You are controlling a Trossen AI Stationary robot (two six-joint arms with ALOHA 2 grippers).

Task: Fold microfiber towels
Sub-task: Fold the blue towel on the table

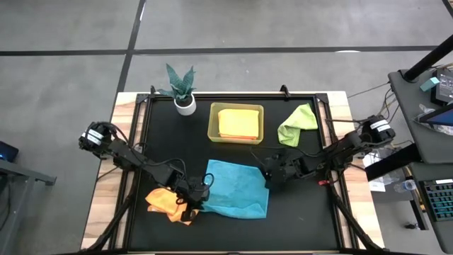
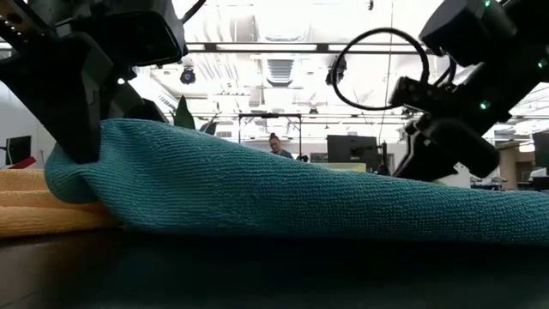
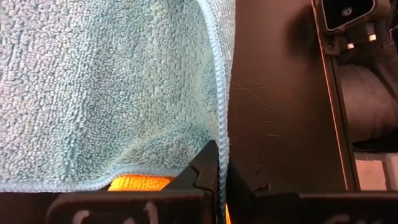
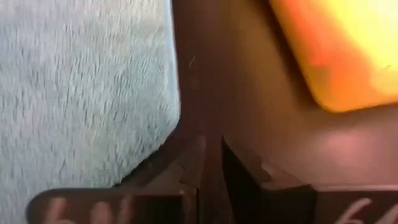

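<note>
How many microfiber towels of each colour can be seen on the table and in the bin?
Teal blue towel, spread on the mat: 1
Orange towel, crumpled beside the teal one: 1
Lime green towel, bunched right of the bin: 1
Yellow-orange towel, folded in the bin: 1
Total: 4
A thin pinkish edge beneath the binned towel may be another; cannot tell.

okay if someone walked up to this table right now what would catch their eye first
Probably the teal blue towel spread near the front middle of the black mat, with a dark arm at each side of it. The left pincer is shut on its left edge, beside a crumpled orange towel; the right pincer sits at its right edge. Behind, a translucent yellow-green bin holds a folded yellow towel, with a lime green towel bunched to its right.
</note>
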